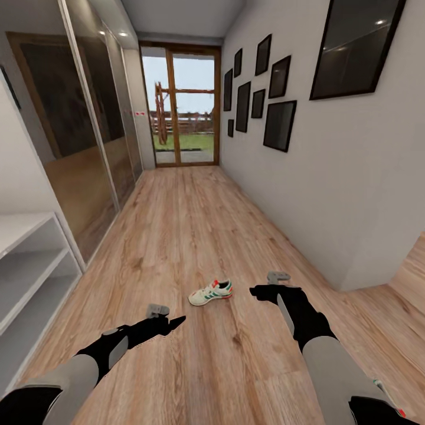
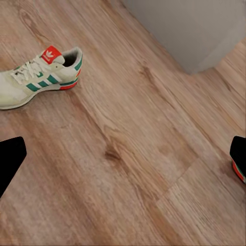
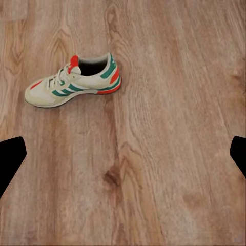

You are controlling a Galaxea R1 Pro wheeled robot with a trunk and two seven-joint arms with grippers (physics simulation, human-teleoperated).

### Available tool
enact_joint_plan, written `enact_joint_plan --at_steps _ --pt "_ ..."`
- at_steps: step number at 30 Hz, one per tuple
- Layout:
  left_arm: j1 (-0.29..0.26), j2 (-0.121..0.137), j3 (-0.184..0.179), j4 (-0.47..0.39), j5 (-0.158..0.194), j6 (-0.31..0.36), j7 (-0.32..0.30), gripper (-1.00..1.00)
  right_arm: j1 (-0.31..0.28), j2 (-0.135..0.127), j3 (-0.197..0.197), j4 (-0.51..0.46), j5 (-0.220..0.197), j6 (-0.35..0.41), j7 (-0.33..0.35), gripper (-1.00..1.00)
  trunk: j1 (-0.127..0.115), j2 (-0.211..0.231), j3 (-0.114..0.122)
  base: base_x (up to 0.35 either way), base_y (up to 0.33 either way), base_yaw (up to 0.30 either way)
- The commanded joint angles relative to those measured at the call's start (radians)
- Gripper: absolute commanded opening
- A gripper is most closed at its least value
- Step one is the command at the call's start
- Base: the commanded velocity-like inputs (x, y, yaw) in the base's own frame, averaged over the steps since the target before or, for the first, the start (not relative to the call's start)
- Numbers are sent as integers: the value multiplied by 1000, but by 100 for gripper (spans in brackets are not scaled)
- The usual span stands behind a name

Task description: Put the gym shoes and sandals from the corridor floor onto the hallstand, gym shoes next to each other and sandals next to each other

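Note:
One white gym shoe [image 1: 211, 293] with green stripes and a red-orange heel lies on its sole on the wood corridor floor [image 1: 195, 236], between and just ahead of my two grippers. It appears again in the left wrist view [image 2: 38, 77] and the right wrist view [image 3: 74, 81]. A sliver of a second gym shoe [image 1: 386, 394] peeks out beside my right forearm, and its sole edge [image 2: 239, 172] shows too. My left gripper [image 1: 171, 323] [image 2: 123, 159] is open and empty. My right gripper [image 1: 262, 291] [image 3: 123, 156] is open and empty. The sandals are out of view.
A light grey shelved unit [image 1: 29, 265] stands at the left edge. Mirrored sliding doors [image 1: 88, 153] run along the left wall. The right wall, hung with dark frames [image 1: 277, 124], ends at a corner [image 1: 348, 277]. A glass door [image 1: 183, 106] closes the far end.

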State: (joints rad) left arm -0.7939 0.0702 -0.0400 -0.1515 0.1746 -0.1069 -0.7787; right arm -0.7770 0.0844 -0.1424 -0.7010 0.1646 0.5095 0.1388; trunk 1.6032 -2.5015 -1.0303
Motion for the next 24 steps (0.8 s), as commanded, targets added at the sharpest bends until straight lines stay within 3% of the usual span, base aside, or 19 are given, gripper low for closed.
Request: enact_joint_plan --at_steps 1,24 --pt "-1 0 -4 1 5 -5 -2 100 -1 2 -6 -2 11 4 8 100 0 0 -1 349 3 -127" --pt "-1 2 -4 1 5 -5 -2 100 -1 2 -8 -2 10 4 8 100 0 0 -1 314 25 -245"
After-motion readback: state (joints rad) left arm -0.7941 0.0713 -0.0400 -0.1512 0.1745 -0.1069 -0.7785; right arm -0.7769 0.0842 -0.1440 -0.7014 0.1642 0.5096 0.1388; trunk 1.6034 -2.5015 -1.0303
